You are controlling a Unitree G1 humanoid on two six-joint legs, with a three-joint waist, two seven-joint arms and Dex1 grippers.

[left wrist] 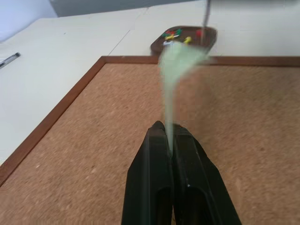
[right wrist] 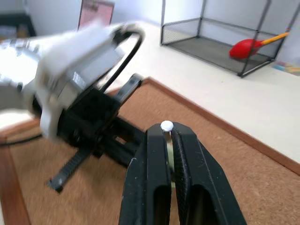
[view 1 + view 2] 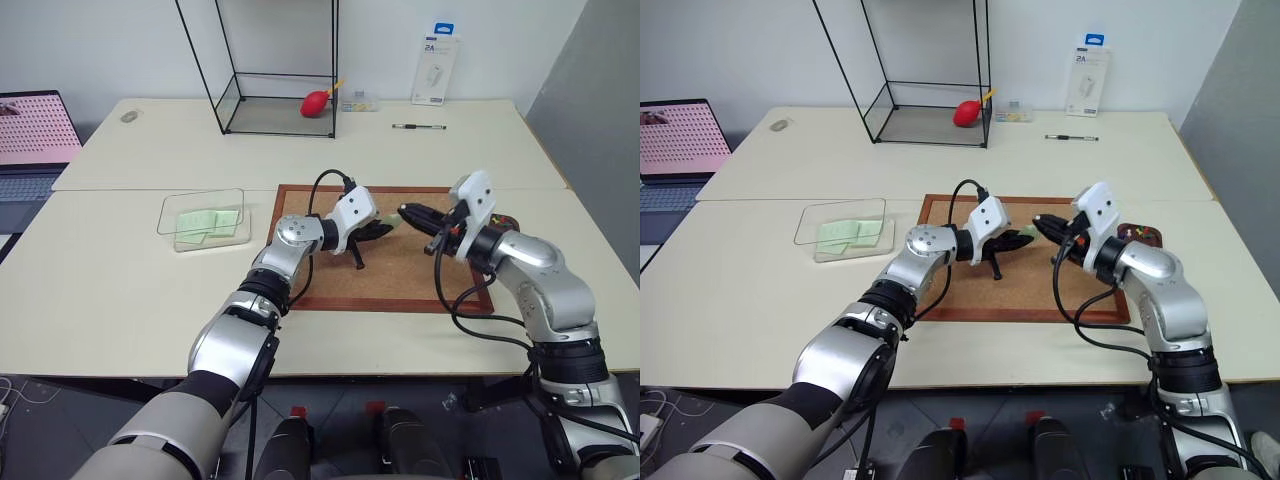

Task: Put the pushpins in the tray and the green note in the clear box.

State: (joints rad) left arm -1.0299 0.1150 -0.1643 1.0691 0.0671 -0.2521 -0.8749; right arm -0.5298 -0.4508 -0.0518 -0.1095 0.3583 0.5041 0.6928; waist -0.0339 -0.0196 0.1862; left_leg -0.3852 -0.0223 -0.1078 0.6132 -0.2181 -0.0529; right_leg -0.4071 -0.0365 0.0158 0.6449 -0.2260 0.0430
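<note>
Left wrist view: the left gripper (image 1: 168,133) pinches the green note (image 1: 174,70) above the cork board (image 3: 400,275), well inside its frame. Right gripper (image 2: 167,132) fingers pinch a white pushpin (image 2: 166,125). Tray (image 1: 208,37) lies past the board's edge, pushpins (image 1: 172,34) inside.

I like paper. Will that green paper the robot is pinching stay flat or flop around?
Probably flop. The green note looks very thin and already curves above the left gripper pinching its edge. It seems very light, so air may flutter it. It might crease or tear if tugged hard.
</note>
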